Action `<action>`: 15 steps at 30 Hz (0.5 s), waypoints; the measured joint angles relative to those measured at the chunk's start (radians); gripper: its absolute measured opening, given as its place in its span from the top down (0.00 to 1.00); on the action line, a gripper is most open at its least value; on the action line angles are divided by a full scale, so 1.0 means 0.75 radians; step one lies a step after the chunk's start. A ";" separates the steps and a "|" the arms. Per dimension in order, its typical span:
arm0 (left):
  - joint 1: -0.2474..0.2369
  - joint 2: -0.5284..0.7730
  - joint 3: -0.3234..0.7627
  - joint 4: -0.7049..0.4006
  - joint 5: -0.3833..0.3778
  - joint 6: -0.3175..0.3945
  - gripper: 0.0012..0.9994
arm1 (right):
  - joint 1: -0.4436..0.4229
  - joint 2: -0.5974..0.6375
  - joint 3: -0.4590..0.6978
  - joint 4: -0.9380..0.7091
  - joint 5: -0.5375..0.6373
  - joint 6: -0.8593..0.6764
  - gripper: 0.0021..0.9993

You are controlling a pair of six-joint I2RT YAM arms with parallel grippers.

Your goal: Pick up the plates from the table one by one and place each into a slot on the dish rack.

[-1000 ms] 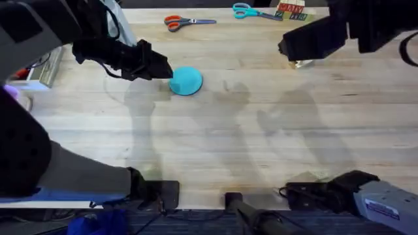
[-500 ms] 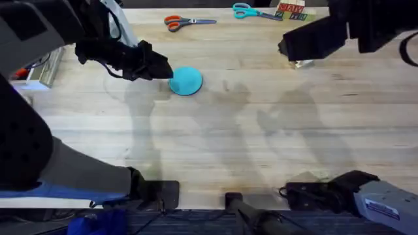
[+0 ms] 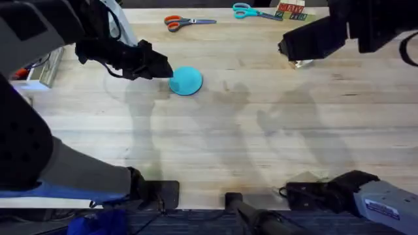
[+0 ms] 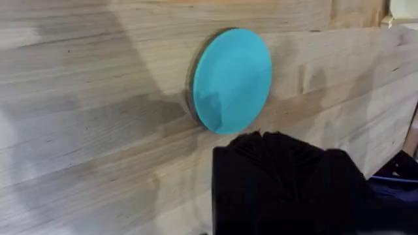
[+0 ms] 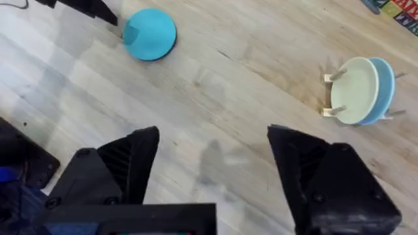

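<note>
**Counting plates: one teal on the table, two in the rack**

Lying flat on the light wood-plank table was one teal-blue plate, toward the far left of the overhead view. The left gripper sat just beside the plate's left edge, low over the table; its black fingers were pressed together, and the left wrist view showed them as a single dark mass near the plate's rim. No contact with the plate could be confirmed.

The right gripper hung high above the table with its two fingers spread wide and nothing between them. From its wrist view, the small wooden dish rack stood well apart from the teal plate, to the far right of the table, and held two plates on edge among its pegs: one pale cream-yellow plate and, touching behind it, one lighter sky-blue plate.

Along the table's far edge lay two pairs of scissors, one orange-handled and one teal-handled, with a few coloured blocks just beside the latter.
</note>
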 joint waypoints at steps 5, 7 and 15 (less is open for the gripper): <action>0.000 0.000 0.000 0.007 0.000 0.000 0.96 | 0.000 0.000 0.000 0.000 0.000 0.000 0.00; 0.000 0.000 0.000 0.015 0.000 0.000 0.96 | 0.000 0.000 0.000 0.000 0.000 0.000 0.00; 0.000 0.035 0.000 0.025 0.000 0.000 0.96 | 0.000 0.000 0.000 0.000 0.000 0.000 0.00</action>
